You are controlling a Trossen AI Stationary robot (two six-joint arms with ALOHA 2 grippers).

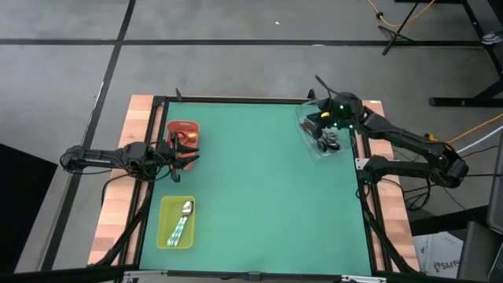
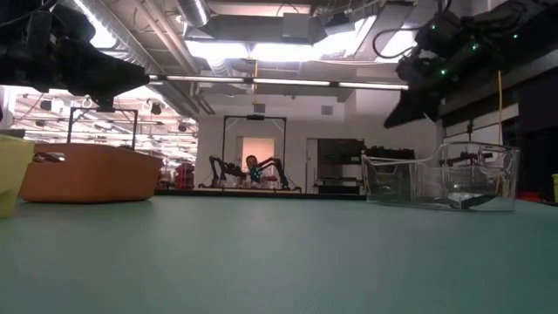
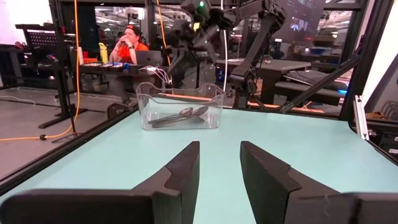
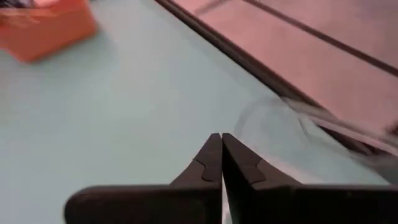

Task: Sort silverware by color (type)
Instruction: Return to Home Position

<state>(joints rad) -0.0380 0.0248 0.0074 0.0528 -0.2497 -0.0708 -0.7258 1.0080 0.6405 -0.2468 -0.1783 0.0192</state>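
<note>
The clear tray (image 1: 324,134) stands at the table's far right and holds dark spoons (image 3: 184,114), which lie on its floor (image 2: 466,199). A silver-bowled spoon with a mint-green handle (image 1: 183,220) lies in the yellow-green tray (image 1: 177,222) at the near left. The red tray (image 1: 183,135) sits at the far left; the left arm hides part of the copper-coloured silverware in it. My left gripper (image 1: 185,151) hovers open over the red tray's near end, empty (image 3: 219,167). My right gripper (image 1: 318,127) hangs shut above the clear tray (image 4: 221,144), holding nothing that shows.
A wide stretch of green mat (image 1: 259,189) lies between the trays. A dark frame (image 1: 361,196) borders the mat, with wooden edges outside it. Beyond the table a person (image 3: 129,43) sits at a desk among stands and cables.
</note>
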